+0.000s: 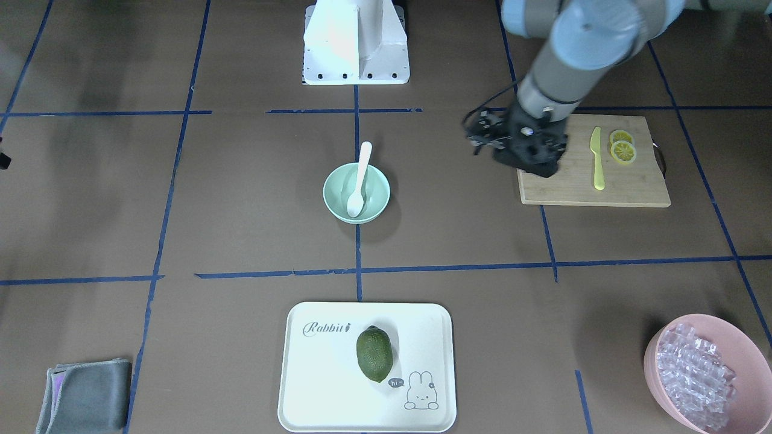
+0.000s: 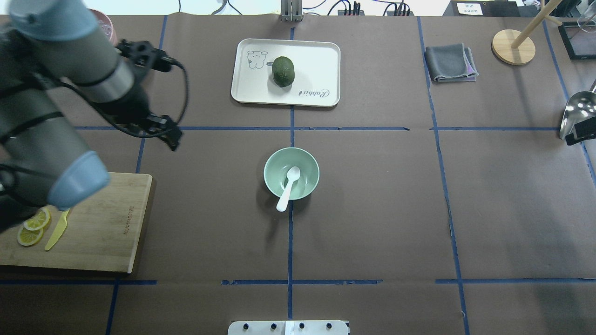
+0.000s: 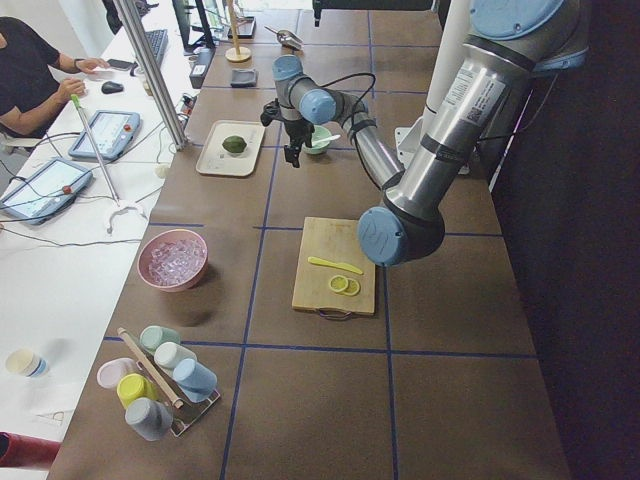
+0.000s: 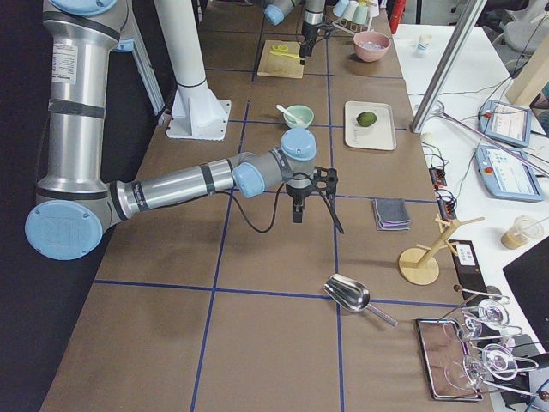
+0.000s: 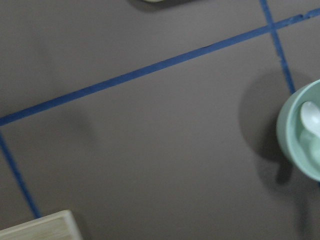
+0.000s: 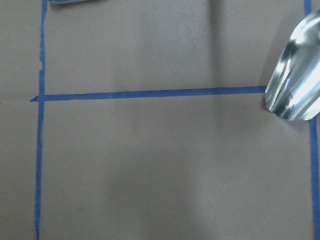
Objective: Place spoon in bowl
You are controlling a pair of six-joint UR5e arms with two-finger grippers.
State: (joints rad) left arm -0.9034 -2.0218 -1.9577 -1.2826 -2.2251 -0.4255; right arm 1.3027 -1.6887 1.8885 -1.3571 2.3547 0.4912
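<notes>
The white spoon [image 1: 362, 175] lies in the mint-green bowl [image 1: 377, 193] at the table's middle, scoop down inside and handle leaning over the rim toward the robot. Both also show in the overhead view, spoon [image 2: 288, 184] in bowl [image 2: 274, 174], and at the right edge of the left wrist view, bowl [image 5: 295, 140]. My left gripper [image 2: 173, 137] hangs above bare table, well to the left of the bowl and beyond the cutting board, with nothing in it that I can see. Its jaws stand wide open. My right gripper [image 4: 296, 210] hovers over bare table; it is wide open.
A wooden cutting board [image 2: 107, 223] holds a yellow knife [image 2: 58, 230] and lemon slices [image 2: 32, 228]. A white tray [image 2: 316, 60] carries a green fruit [image 2: 283, 70]. A grey cloth [image 2: 449, 63], a metal scoop [image 2: 577, 111] and a pink bowl [image 1: 657, 355] of clear pieces stand around.
</notes>
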